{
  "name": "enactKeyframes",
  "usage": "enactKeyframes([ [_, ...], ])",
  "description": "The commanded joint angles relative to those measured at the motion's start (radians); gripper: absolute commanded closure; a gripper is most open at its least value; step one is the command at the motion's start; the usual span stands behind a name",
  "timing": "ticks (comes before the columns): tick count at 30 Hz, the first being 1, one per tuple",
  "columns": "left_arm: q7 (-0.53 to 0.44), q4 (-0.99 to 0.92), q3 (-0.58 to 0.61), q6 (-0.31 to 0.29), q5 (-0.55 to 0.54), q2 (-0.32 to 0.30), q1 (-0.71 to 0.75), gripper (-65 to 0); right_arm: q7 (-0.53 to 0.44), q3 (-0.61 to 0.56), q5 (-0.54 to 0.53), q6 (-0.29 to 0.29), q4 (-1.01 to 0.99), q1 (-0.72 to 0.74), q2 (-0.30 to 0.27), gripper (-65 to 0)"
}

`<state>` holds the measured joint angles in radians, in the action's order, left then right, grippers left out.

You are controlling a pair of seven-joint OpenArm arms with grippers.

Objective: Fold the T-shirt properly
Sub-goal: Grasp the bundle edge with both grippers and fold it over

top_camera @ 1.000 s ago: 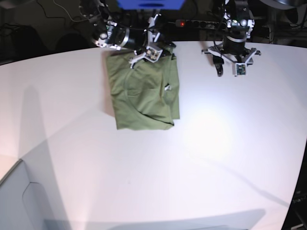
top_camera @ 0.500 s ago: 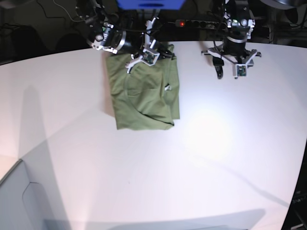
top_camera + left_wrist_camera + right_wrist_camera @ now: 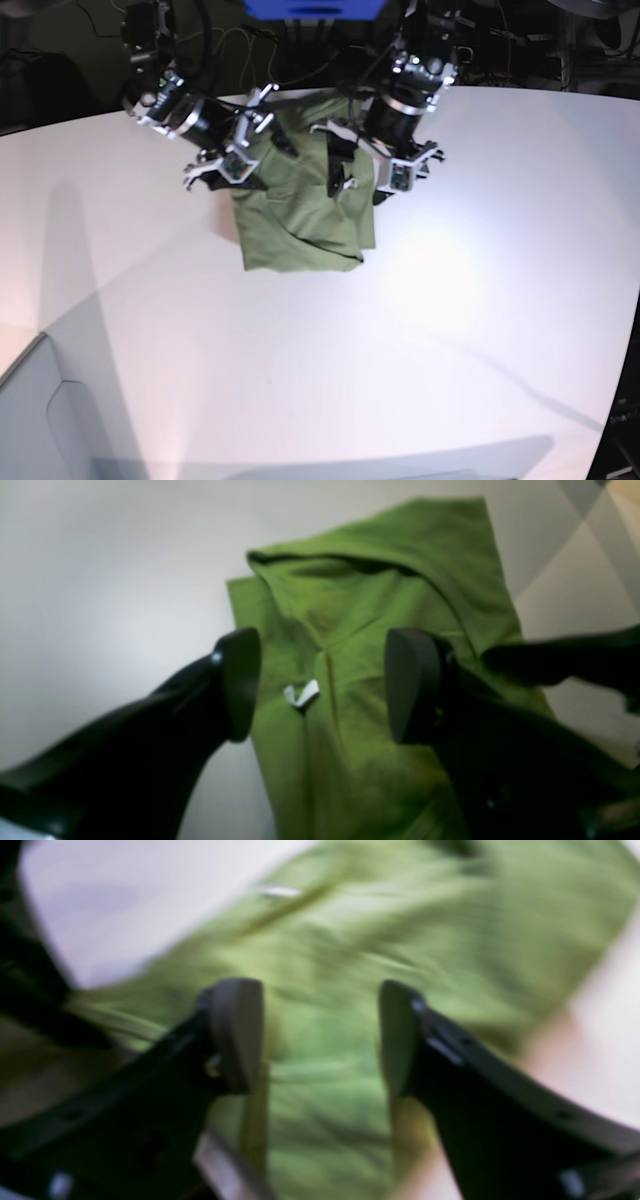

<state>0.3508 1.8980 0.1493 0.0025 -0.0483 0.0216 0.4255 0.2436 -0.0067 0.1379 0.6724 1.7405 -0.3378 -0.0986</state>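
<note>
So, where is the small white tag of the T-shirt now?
In the left wrist view the white tag lies on the T-shirt, between the open fingers of the left gripper, nearer the left-hand one.

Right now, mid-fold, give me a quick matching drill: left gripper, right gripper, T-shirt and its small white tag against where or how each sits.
1 left gripper
2 right gripper
3 T-shirt
4 white tag

A folded on the white table
B open, tag between its fingers in the left wrist view
C open, blurred
D lying on green cloth

1-B, 2-C, 3-A, 4-D

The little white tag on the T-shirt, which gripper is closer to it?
Left. The left gripper straddles the white tag, jaws open; the right gripper hovers open farther along the T-shirt.
</note>
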Motion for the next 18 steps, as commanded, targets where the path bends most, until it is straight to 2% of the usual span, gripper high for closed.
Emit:
enactKeyframes([
  [1, -0.023, -0.013, -0.001, 0.006, -0.003, 0.025, -0.017, -37.8, -0.030, 0.020, -0.022, 0.025, 0.028, -0.004, 0.003, -40.1],
  [8, -0.023, -0.148, 0.003, 0.006, -0.015, 0.062, -0.083, -37.8, -0.030, 0.109, -0.022, 0.026, 0.032, -0.007, 0.004, -40.2],
  [15, -0.022, -0.203, -0.081, 0.003, -0.209, 0.067, -0.083, -37.8, -0.030, 0.126, -0.022, 0.026, 0.032, -0.008, 0.004, -40.2],
  [18, -0.022, -0.240, -0.076, 0.004, -0.256, 0.036, -0.095, -37.8, -0.030, 0.126, -0.022, 0.026, 0.032, -0.008, 0.004, -40.2],
])
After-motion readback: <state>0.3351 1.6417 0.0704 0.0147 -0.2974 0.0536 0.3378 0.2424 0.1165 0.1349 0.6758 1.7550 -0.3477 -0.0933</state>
